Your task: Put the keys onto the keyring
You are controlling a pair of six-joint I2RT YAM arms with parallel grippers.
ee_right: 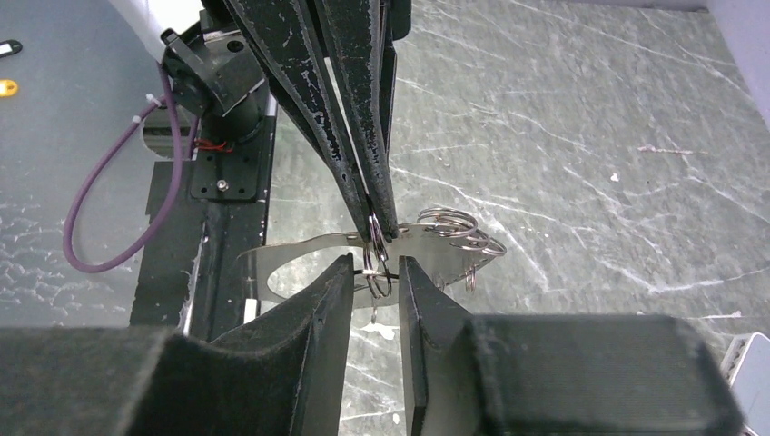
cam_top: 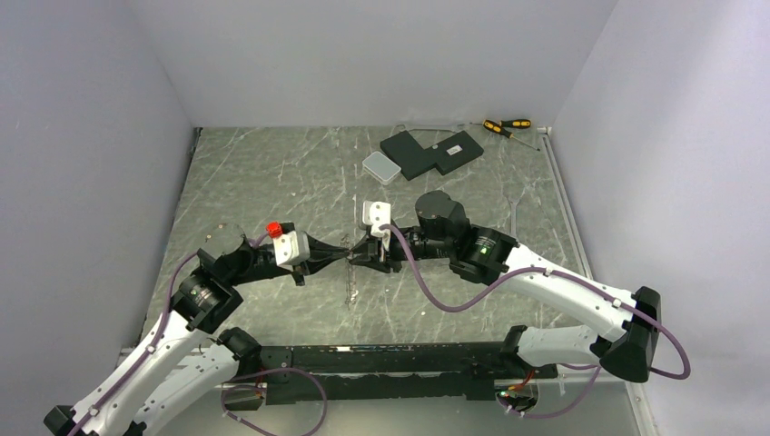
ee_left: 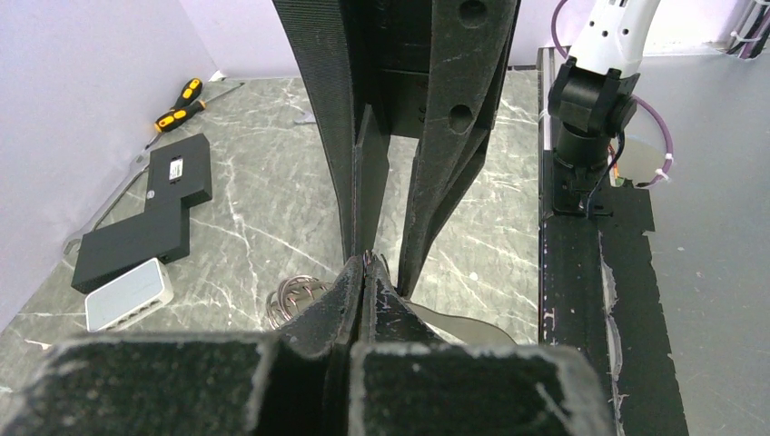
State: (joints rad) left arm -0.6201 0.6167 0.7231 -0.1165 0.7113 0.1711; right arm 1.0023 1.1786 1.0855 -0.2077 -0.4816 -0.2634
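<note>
Near the middle of the table the two grippers meet tip to tip. From overhead their black fingers hide whatever lies between them, and only a thin silvery outline shows against the marble on the far and near sides of the tips.

The left gripper [ee_right: 376,227] has its fingers pressed together, pinching a small wire ring [ee_right: 377,280] at the very tips. This ring hangs down into the gap of the right gripper [ee_right: 373,271], whose fingers stand apart on either side of it. Whether they touch it cannot be told.

The keyring [ee_right: 427,245] is just beyond both sets of tips. It shows as a flat-looking silvery loop with an oval opening at the end toward the near edge. Its middle is crossed by the left gripper's fingers, and it hangs above the table. A cluster of split rings [ee_right: 457,224] sits at its other end, and a tiny silvery piece [ee_right: 469,275] dangles below them. Which of these bits are the keys is too small to make out.

Farther out, a small white box [cam_top: 381,167] sits beside a black L-shaped box [cam_top: 427,153] near the far edge. The L-shaped box carries a white label [ee_left: 176,168] whose print is unreadable. Two yellow-and-black screwdrivers [cam_top: 506,125] lie at the far right corner.
</note>
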